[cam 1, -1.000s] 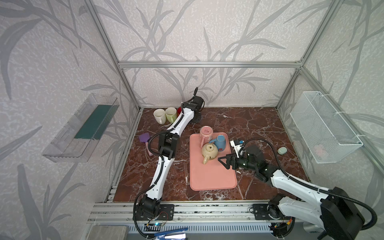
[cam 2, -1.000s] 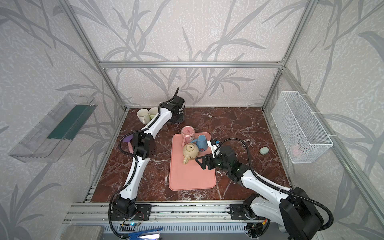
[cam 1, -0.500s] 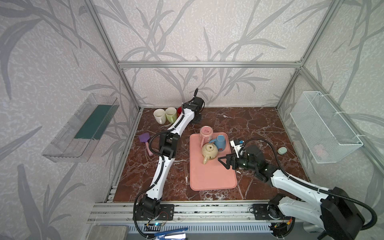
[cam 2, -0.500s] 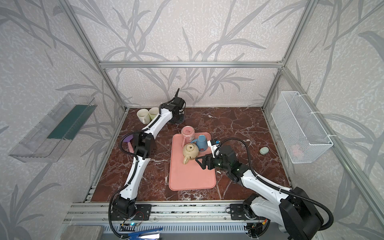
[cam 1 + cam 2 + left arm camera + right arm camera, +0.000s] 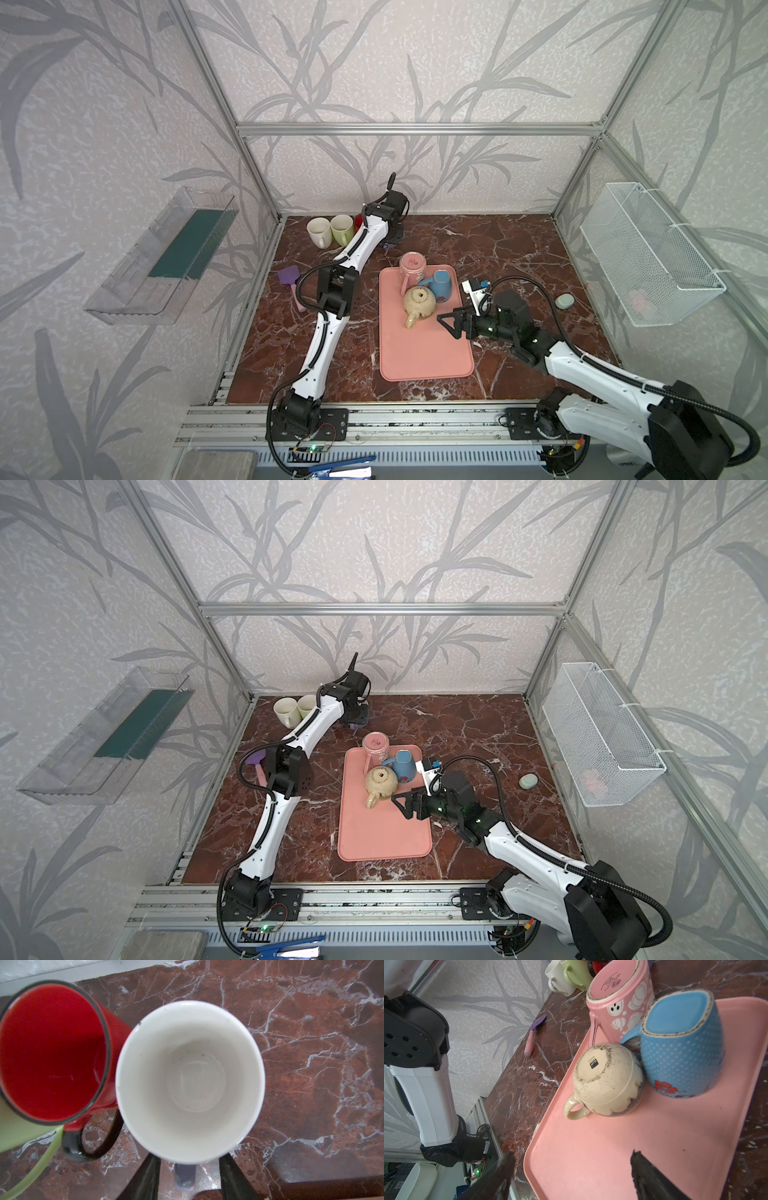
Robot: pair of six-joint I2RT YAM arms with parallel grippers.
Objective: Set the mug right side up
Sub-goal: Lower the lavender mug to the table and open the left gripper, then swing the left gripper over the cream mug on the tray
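The frame edge cuts off the red mug (image 5: 52, 1053), the green mug (image 5: 18, 1134) and the left pincer (image 5: 188, 1159).

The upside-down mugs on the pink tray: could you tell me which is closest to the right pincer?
The round cream mug; the pink mug and blue mug stand beyond it, farther from the right pincer.

Brightly, evenly lit; soft shadows on tabletop (image 5: 311, 1167); sharp in both top views; blurred, perhaps out of focus, at mug (image 5: 190, 1080) near rim.
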